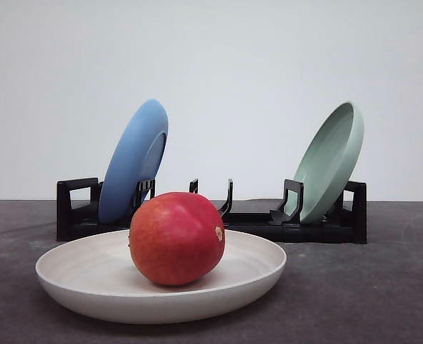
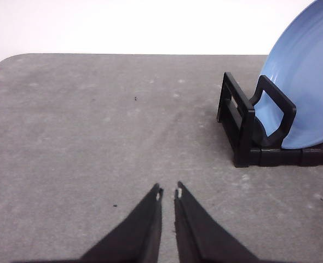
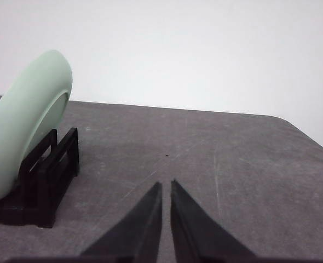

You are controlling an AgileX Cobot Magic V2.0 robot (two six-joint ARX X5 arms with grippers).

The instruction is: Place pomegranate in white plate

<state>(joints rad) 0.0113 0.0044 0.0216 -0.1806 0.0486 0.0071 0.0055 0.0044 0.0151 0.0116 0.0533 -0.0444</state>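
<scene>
Pomegranate [image 1: 176, 238] placement, final stage. Items are listed from largest to smallest.

Surface [image 1: 383, 287]: dark grey and speckled, carrying everything shown, with a plain pale wall behind it.

Rack [image 1: 77, 208]: black and slotted, lying across the far side of the surface. A blue plate [image 1: 134, 162] leans in its left end and a green plate [image 1: 329, 162] in its right end; the middle slots stand unfilled.

White plate [image 1: 68, 276]: wide and shallow, flat on the near surface in front of the rack, left of centre.

Pomegranate: red with an orange blush, lying on its side inside the white plate, its tan spot turned to the right. It rests on the plate floor just right of the plate's middle, clear of the rim.

Left hand [image 2: 168, 193]: fingers drawn together to a narrow slit, nothing between them, over bare surface near the rack's left end.

Right hand [image 3: 166, 185]: fingers likewise together and holding nothing, over bare surface beside the rack's right end.

Judged from this layout, the placing step looks complete, since the fruit sits free in the target plate with both hands away from it. The next move calls only for keeping both arms clear of plate and rack, as a nudge could roll the fruit.
</scene>
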